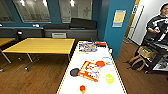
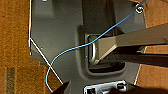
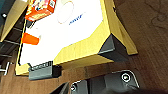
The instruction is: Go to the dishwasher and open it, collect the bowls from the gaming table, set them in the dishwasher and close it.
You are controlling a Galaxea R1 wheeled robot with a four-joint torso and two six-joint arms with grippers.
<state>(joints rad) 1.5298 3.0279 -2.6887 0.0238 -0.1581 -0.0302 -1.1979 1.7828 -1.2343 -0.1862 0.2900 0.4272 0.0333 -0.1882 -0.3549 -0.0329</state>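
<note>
Gaming table (image 1: pixel 100 86) stood directly ahead; dark bowl (image 1: pixel 74 72) lay beside an orange box (image 1: pixel 89 70). Bowl probably light, rigid, slick; best pinched at rim. Both grippers' openings: cannot tell.

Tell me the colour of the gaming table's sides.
Yellow; the gaming table shows its sides best in the right wrist view.

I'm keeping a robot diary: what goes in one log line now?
at: yellow-sided white-topped gaming table | on top: yellow-green bowl, dark round bowl, orange box | nothing picked up
</note>
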